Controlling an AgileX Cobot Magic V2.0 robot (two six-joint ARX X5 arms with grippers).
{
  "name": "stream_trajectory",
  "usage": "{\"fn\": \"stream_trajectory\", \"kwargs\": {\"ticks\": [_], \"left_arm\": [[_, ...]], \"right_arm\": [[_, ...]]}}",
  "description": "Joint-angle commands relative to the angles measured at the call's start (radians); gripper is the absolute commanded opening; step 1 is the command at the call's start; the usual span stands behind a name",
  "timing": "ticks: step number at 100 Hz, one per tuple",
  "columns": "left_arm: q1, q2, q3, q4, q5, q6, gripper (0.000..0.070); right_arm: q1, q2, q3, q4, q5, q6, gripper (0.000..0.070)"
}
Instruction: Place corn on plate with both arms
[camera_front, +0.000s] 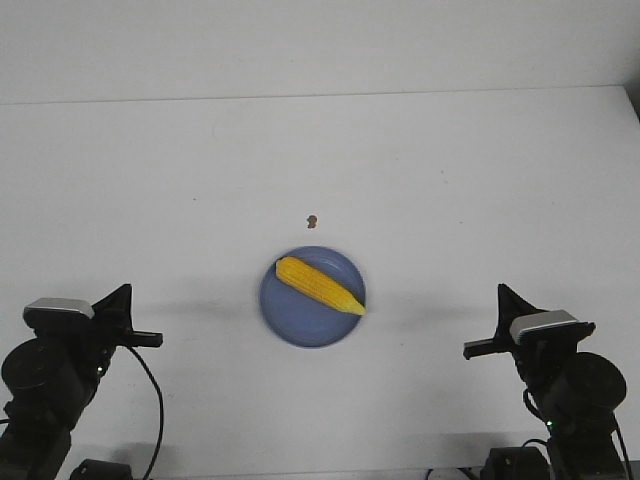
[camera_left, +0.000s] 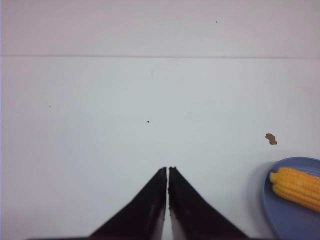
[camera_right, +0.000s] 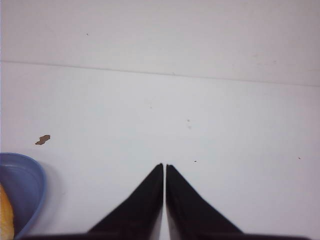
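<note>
The yellow corn (camera_front: 319, 285) lies diagonally on the periwinkle-blue plate (camera_front: 300, 322) at the table's middle, its tip pointing right. The corn's blunt end (camera_left: 295, 187) and the plate's rim (camera_left: 267, 200) show in the left wrist view. The plate's rim (camera_right: 35, 185) and a sliver of corn (camera_right: 5, 217) show in the right wrist view. My left gripper (camera_front: 125, 292) is shut and empty, well left of the plate; its jaws (camera_left: 167, 169) are together. My right gripper (camera_front: 502, 292) is shut and empty, well right of the plate; its jaws (camera_right: 164, 165) are together.
A small brown speck (camera_front: 312, 219) lies on the white table (camera_front: 450, 200) just beyond the plate; it also shows in the left wrist view (camera_left: 271, 139) and the right wrist view (camera_right: 43, 139). The table's far edge meets a pale wall.
</note>
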Motion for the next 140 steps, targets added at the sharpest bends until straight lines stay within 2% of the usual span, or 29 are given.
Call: {"fn": "stream_trajectory", "kwargs": {"ticks": [1, 90, 114, 140], "left_arm": [[-0.002, 0.002, 0.011, 0.009, -0.005, -0.006, 0.0014], [-0.002, -0.054, 0.011, 0.018, -0.005, -0.004, 0.0014], [-0.002, -0.1, -0.016, 0.084, -0.005, 0.017, 0.0014], [0.001, -0.233, -0.198, 0.243, -0.005, 0.016, 0.0014]], "right_arm": [[0.0, 0.0, 0.01, 0.011, 0.001, 0.01, 0.001], [0.0, 0.0, 0.01, 0.011, 0.001, 0.01, 0.001], [0.0, 0.0, 0.01, 0.011, 0.001, 0.01, 0.001], [0.0, 0.0, 0.01, 0.011, 0.001, 0.01, 0.001]]}}
